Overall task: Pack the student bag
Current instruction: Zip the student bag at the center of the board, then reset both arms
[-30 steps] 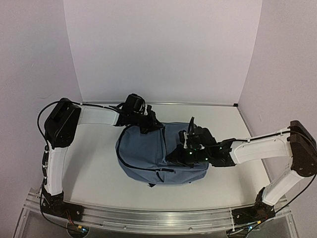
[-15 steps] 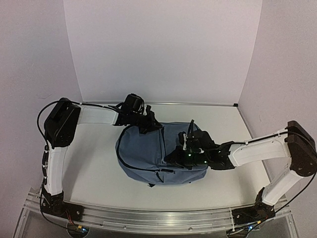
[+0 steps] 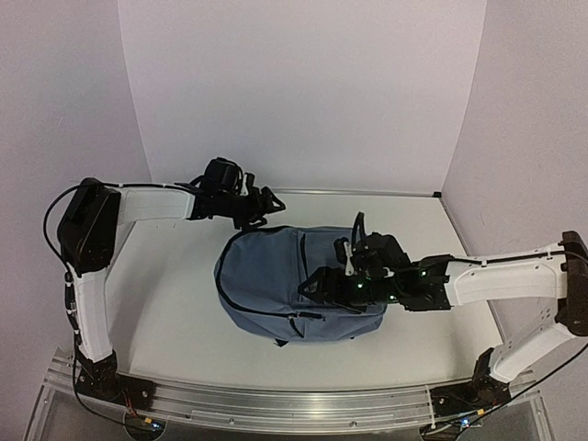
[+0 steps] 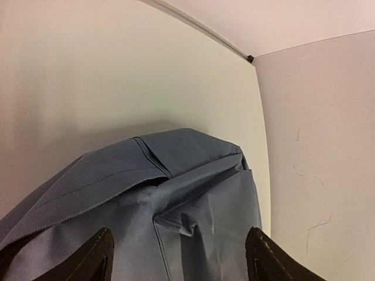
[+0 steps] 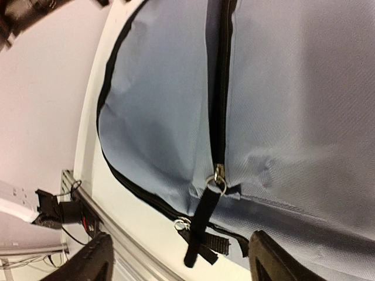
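Student bag point(image 3: 276, 285) is lying flat on the table point(image 3: 175, 303), roughly centre, between the two arms, and its rounded zippered end is facing the left side of the overhead view. Left gripper point(image 3: 265, 208) is hovering off the bag's far-left corner, close to the back wall point(image 3: 303, 92). Its jaws are standing wide apart and gripping nothing. In the left wrist view both fingers point(image 4: 96, 257) are sitting at the bottom corners of the frame. Blue fabric and a stitched seam point(image 4: 153, 159) are showing between and beyond them, with bare table past that. Can't tell whether the tips are touching the fabric. Right gripper point(image 3: 310, 283) is reaching in over the bag's middle from the right. It is also spread wide and holding nothing. In the right wrist view a black zipper point(image 5: 220, 88) is running down the fabric and ending in a metal pull ring point(image 5: 218, 175). A black strap tab point(image 5: 202, 228) is hanging off the ring. The tab is lying in the open gap between the fingertips point(image 5: 99, 249), and neither finger is pinching it. A second zipper point(image 5: 114, 152) is curving round the bag's edge. Its own ring point(image 5: 180, 222) is sitting just beside the tab. Can't tell if the right fingers are contacting the bag.
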`<state>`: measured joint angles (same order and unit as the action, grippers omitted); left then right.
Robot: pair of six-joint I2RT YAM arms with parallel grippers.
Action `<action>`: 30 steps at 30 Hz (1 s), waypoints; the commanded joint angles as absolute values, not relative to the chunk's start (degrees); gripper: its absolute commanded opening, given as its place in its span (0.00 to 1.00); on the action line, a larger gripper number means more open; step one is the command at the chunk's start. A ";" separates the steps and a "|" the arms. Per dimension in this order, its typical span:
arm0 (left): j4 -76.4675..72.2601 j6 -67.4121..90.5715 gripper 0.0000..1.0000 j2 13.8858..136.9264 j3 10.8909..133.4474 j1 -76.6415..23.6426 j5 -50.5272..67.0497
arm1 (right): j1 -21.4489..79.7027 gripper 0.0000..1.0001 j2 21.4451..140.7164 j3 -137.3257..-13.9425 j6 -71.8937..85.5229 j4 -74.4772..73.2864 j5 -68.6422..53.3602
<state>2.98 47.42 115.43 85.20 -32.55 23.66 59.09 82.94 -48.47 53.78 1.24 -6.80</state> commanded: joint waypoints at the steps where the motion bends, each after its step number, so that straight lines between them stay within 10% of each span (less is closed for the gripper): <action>1: 7.30 41.74 0.82 103.93 80.42 -31.22 20.93 | 58.07 0.88 80.40 -54.53 47.54 -6.51 1.36; 30: 33.22 20.54 1.00 63.93 57.60 3.11 14.54 | 12.04 0.98 68.33 -50.79 26.47 -9.95 -3.67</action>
<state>34.32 25.56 69.35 60.08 1.57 16.94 17.50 73.30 -51.11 31.25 -10.41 -2.09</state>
